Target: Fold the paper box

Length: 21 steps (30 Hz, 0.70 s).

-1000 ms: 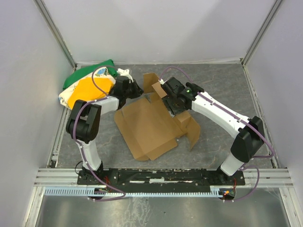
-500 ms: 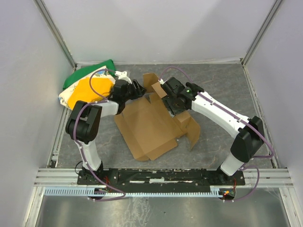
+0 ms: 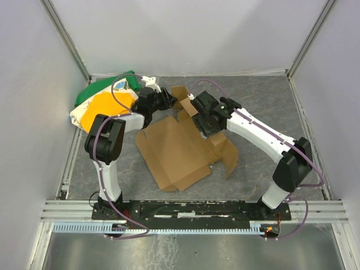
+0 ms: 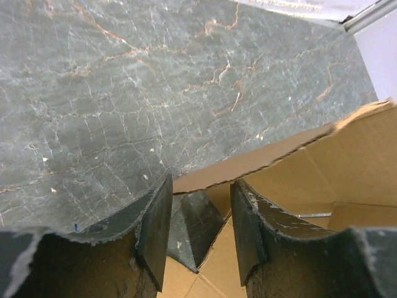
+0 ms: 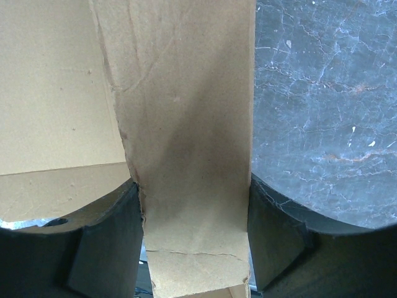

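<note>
Inside right gripper (image 5: 192, 186), paper box (image 5: 183, 93) flap

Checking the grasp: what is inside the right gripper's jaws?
A flap of the paper box fills the right gripper's gap, meeting both fingers. Whatever lies behind the flap is covered; grey table shows beside it.

The top camera looks down from behind the arm bases (image 3: 191, 211) at 6 o'clock. The wrist cameras look closely past the left tool (image 4: 200, 205) and right tool (image 5: 192, 186); all share the paper box (image 3: 177, 149) and worktop (image 3: 259, 95).
</note>
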Tool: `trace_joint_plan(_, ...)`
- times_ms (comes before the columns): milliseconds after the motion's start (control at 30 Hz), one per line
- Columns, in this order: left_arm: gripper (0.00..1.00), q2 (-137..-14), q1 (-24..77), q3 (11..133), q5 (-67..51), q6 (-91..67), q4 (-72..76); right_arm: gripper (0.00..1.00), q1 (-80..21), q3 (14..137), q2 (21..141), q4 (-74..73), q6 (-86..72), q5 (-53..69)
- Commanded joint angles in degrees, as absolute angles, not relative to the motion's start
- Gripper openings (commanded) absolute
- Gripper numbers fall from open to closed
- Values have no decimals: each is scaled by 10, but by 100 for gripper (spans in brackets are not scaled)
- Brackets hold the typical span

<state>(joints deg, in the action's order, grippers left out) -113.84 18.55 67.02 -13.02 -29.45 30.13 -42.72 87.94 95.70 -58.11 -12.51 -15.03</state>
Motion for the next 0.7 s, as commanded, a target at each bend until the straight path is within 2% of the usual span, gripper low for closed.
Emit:
trace_joint_plan(0, 47, -1147, 184, 689, -153, -278, 323, 37, -431, 873, 975, -622, -125, -117)
trace_joint_plan(167, 30, -1131, 184, 691, -170, -283, 315, 37, -430, 873, 977, -625, -129, -123)
trace_joint_plan(267, 24, -1117, 184, 692, -179, -287, 305, 37, -431, 870, 976, -622, -133, -120)
trace_joint_plan(667, 21, -1060, 183, 676, -206, -304, 273, 37, -429, 865, 975, -623, -139, -133)
